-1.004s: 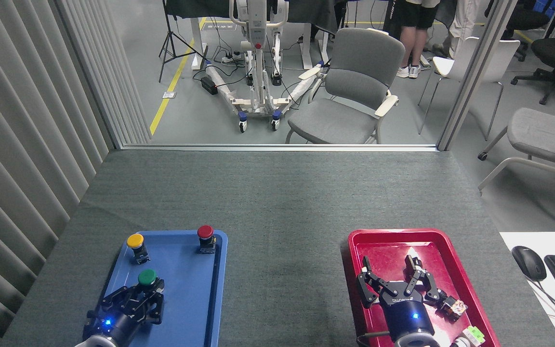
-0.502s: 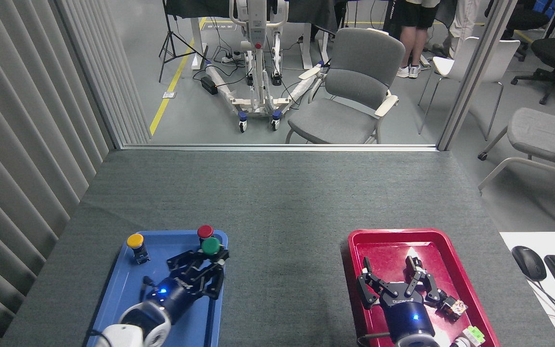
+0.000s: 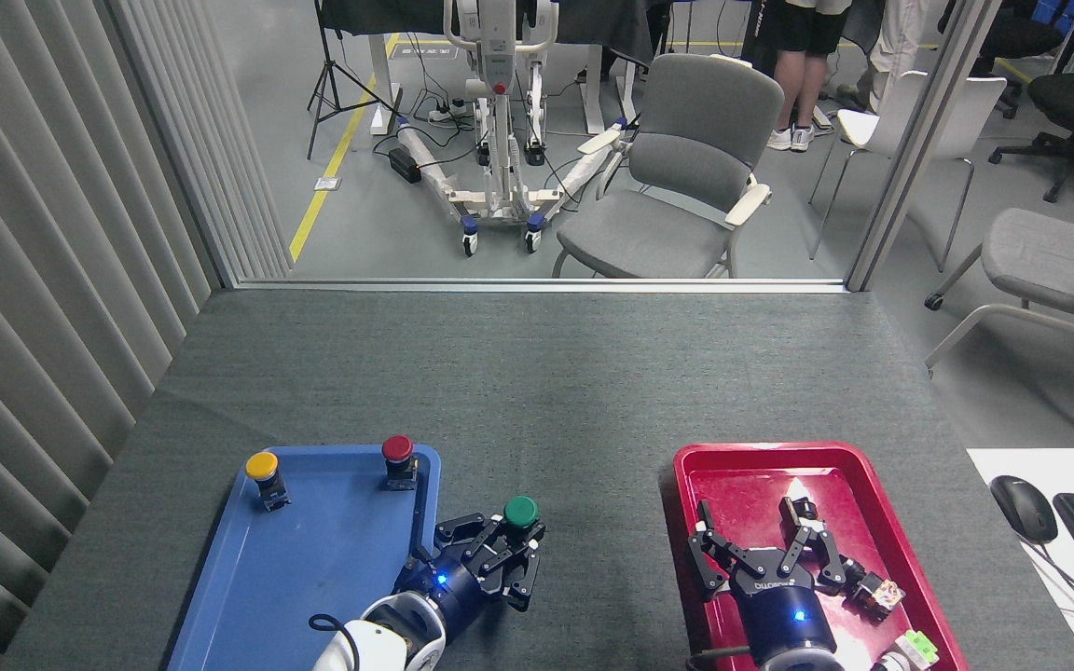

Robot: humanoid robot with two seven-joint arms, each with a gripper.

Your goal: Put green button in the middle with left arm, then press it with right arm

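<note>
Our left hand (image 3: 498, 559) is clamped on the green button (image 3: 520, 512), just past the blue tray (image 3: 220, 568). We've yet to set it flat on bare table (image 3: 593, 522) ahead-right, upright. Right hand (image 3: 761, 550) hangs wide.

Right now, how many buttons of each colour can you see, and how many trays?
Green button: 1, held in the left gripper over the grey tabletop
Red button: 1, in the blue tray
Yellow button: 1, in the blue tray
Blue tray: 1
Red tray: 1
Total: 3 buttons and 2 trays, 5 things.
</note>
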